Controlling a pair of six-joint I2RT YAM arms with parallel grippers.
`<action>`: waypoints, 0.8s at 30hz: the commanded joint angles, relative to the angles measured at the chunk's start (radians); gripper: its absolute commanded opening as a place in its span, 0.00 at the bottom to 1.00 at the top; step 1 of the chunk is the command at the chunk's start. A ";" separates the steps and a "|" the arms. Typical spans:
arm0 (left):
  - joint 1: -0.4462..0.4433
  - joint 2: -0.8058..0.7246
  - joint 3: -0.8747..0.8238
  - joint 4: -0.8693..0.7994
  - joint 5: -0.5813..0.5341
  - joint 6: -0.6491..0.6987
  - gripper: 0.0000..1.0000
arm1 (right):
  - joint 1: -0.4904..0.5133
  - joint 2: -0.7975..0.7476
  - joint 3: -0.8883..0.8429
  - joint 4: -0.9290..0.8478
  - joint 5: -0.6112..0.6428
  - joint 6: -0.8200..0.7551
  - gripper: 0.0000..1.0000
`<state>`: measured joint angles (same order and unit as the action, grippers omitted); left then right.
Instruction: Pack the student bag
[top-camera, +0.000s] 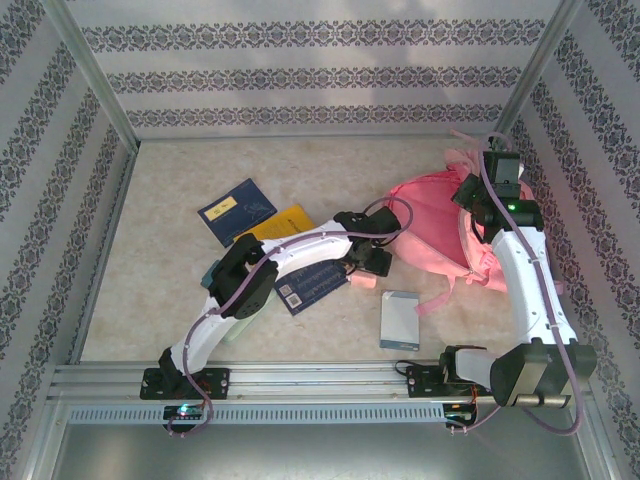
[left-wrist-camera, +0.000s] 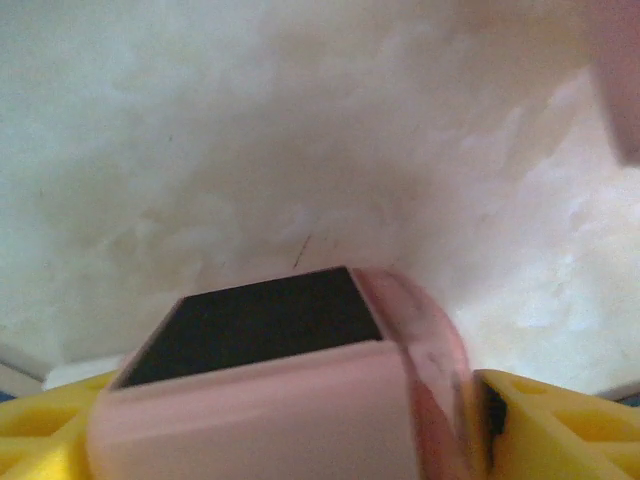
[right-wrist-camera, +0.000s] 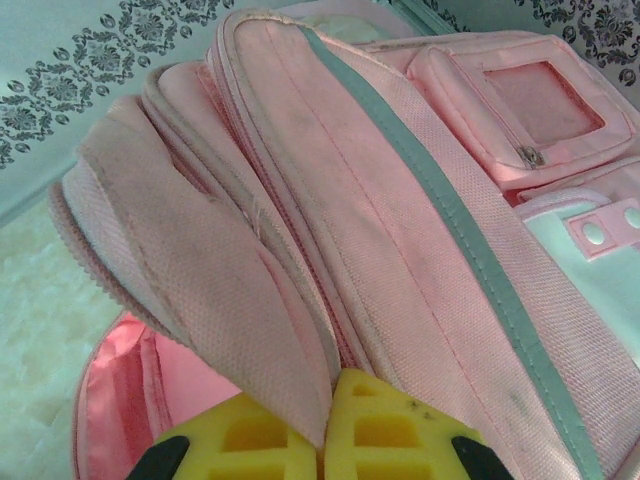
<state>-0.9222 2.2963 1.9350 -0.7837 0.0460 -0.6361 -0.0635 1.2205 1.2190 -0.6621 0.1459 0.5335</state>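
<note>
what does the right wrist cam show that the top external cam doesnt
Right wrist: the right gripper pinched shut on a fabric flap of the student bag, with the zip pull, pale strip and pink lining up close. Top external: the table with a blue booklet, yellow book, dark blue book and grey notebook. Both: the student bag and the patterned wall.

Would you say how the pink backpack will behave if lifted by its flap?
Likely floppy: the student bag folds and sags where the right tool pinches its flap. Probably not slippery; the weave looks coarse.
</note>
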 joint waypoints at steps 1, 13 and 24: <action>-0.004 0.013 0.035 -0.041 -0.025 0.014 0.70 | -0.010 -0.001 -0.010 0.024 0.021 0.033 0.00; 0.028 -0.097 0.044 -0.061 -0.059 0.053 0.57 | 0.029 -0.022 -0.006 0.042 -0.016 -0.014 0.00; 0.126 -0.395 0.041 -0.226 -0.276 0.009 0.57 | 0.132 -0.046 0.038 0.110 -0.118 -0.145 0.00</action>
<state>-0.8169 1.9919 1.9495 -0.8898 -0.0986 -0.6098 0.0479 1.2175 1.2053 -0.6460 0.1017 0.4290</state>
